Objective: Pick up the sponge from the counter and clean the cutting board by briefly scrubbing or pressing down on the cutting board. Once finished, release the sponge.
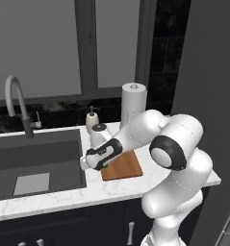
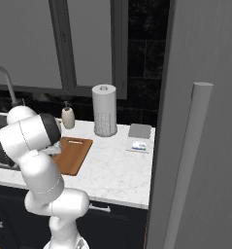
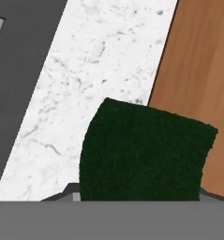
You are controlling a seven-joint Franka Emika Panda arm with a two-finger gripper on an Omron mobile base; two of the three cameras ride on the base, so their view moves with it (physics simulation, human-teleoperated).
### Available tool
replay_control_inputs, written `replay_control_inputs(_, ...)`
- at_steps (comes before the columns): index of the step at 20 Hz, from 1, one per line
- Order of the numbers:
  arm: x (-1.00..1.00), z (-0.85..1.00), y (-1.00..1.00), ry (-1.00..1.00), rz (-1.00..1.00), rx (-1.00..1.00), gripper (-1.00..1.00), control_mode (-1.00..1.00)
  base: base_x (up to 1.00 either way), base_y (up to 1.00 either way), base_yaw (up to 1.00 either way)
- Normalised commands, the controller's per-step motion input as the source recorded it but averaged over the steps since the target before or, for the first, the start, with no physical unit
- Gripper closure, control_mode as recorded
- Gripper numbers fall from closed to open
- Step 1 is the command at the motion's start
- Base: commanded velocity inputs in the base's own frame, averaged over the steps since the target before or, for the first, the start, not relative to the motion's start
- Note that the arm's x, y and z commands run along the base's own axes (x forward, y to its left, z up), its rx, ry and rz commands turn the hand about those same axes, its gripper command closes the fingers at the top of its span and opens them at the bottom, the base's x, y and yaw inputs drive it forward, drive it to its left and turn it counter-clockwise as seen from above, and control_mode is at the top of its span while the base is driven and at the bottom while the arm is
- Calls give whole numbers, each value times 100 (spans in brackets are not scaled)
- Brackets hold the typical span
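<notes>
The pincer (image 1: 84, 164) hangs low over the strip of worktop (image 1: 63, 197) between the sink (image 1: 34, 161) and the cutting board (image 1: 122, 167), and it is clenched on the sponge (image 3: 144, 152). In the hand view the dark green face of the sponge sits right in front of the camera, between the two finger tips, which is why it hides most of what lies beneath. Past its edges the white marble shows on one side and the brown wood of the board on the other, so the sponge straddles the board's left edge; whether it hangs above that edge or already touches it cannot be told from these views.

That spot makes sense for the job: the sponge is carried from the marble toward the wood, and the board's near left edge is the first part of it the arm reaches from the sink side. The arm is folded low and forward so the hand points down at the surface, ready to press flat.

The board lies flat on the worktop just right of the sink, its slot handle at the far end, close to the soap bottle (image 2: 68, 116). A paper towel roll (image 2: 104, 111) stands upright behind it near the window, well clear of any scrubbing stroke. My judgement is that the scrub itself is about to start or barely begun, and the sponge needs to travel further right to sit fully on the wood.
</notes>
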Motion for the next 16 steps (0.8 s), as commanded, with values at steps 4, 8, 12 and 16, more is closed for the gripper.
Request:
replay_control_inputs(4, -46, -98, -10, 3, 0, 0, 100, -100, 0, 0, 0)
replay_control_inputs(8, -39, -91, -13, 9, 0, 0, 100, -100, 0, 0, 0)
replay_control_inputs(12, -97, -9, -35, -1, 0, 4, 100, -100, 0, 0, 0)
replay_control_inputs(16, -100, -43, -34, -9, 0, 2, 100, -100, 0, 0, 0)
